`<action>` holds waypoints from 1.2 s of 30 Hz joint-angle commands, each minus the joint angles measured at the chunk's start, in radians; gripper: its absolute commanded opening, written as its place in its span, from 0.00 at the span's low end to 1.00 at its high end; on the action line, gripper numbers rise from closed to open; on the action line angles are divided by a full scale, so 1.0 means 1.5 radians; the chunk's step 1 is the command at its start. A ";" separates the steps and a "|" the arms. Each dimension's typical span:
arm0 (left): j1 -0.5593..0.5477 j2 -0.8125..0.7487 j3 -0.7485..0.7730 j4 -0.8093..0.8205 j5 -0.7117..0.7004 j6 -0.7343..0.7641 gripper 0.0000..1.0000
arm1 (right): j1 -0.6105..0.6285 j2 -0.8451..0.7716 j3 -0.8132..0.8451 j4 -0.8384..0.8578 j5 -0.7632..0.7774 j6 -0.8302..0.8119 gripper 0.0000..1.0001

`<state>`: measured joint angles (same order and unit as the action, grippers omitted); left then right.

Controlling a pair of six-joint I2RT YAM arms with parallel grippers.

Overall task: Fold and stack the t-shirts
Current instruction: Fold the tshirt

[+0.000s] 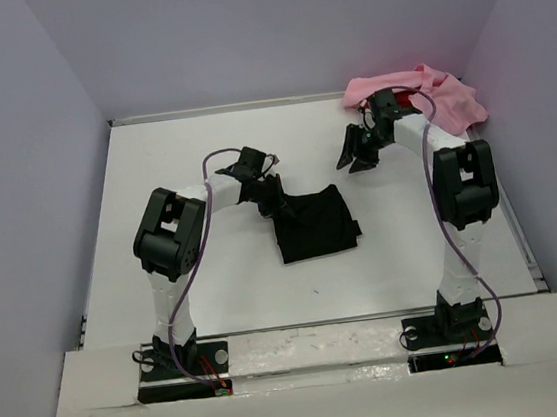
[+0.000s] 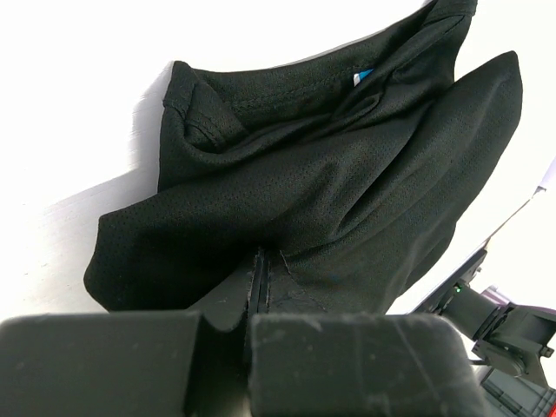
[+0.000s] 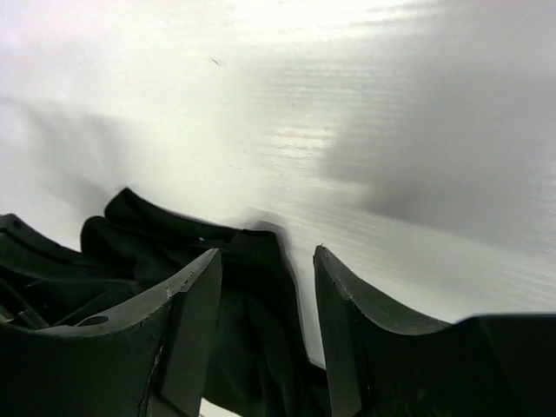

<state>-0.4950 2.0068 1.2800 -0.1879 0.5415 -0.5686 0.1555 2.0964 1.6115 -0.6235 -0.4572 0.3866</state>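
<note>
My left gripper (image 2: 258,271) is pinched tight on a fold of the black t-shirt (image 1: 313,225), at its far-left edge. The shirt lies half-folded in the middle of the tabletop (image 1: 218,296), its neck label facing up in the left wrist view. My right gripper (image 1: 358,154) hangs apart from the shirt, toward the far right, with its jaws parted and nothing between them.

The pink t-shirt (image 1: 442,94) sits crumpled in the far right corner, with the red one (image 1: 405,100) peeking out from under it.

I judge this cloth light, limp and a bit slick. It will sag and slide, so I would grab hems or corners through both layers, not the loose middle.
</note>
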 commanded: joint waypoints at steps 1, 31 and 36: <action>0.008 -0.020 0.008 -0.038 -0.016 0.027 0.00 | -0.001 -0.080 0.054 -0.065 0.043 -0.026 0.50; 0.029 -0.034 0.065 -0.094 0.007 0.068 0.00 | 0.110 -0.110 -0.322 0.383 -0.354 0.321 0.00; 0.036 -0.040 0.059 -0.094 0.008 0.072 0.00 | 0.134 -0.050 -0.313 0.406 -0.340 0.323 0.00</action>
<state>-0.4515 2.0068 1.3418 -0.3065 0.5385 -0.4831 0.3363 1.9732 1.1007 -0.0849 -0.9661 0.8612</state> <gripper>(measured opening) 0.011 0.010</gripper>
